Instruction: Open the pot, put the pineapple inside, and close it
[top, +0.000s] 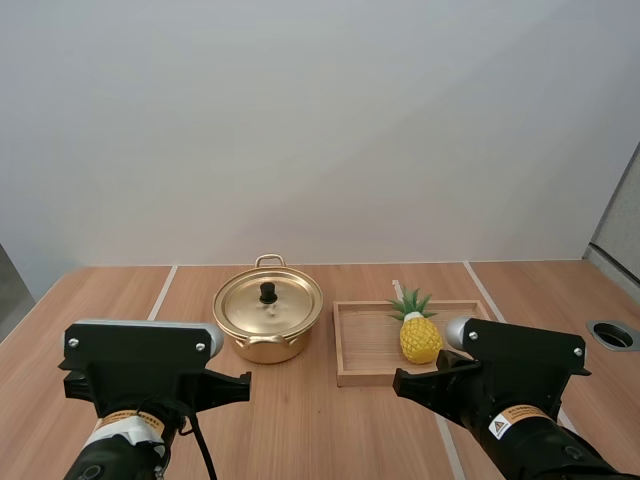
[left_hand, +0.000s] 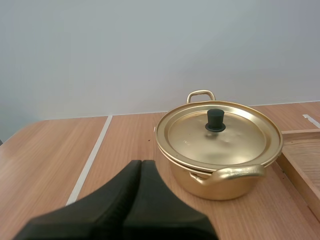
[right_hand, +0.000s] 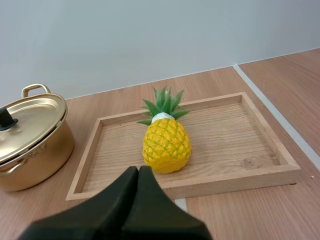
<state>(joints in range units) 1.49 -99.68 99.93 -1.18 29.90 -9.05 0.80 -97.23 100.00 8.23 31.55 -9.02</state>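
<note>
My left fingers (left_hand: 131, 172) are clenched empty, facing the pot (left_hand: 220, 186), lid (left_hand: 190, 135) on. My right fingers (right_hand: 129, 179) are clenched empty near the pineapple (right_hand: 166, 145) in the wooden tray (right_hand: 235, 135) on the bench (top: 320, 420).

A: Where is the pineapple (right_hand: 166, 145)?
B: It sits in the wooden tray (right_hand: 235, 174), close to the near rim, with its green leaves on the side away from the right gripper (right_hand: 138, 170).
A: And this gripper?
B: Its two black fingers lie together as one wedge, just before the tray, not touching the fruit.
A: The pot (right_hand: 35, 152)?
B: It stands on the table (right_hand: 280, 75) beside the tray, with its lid (right_hand: 32, 117) on.
</note>
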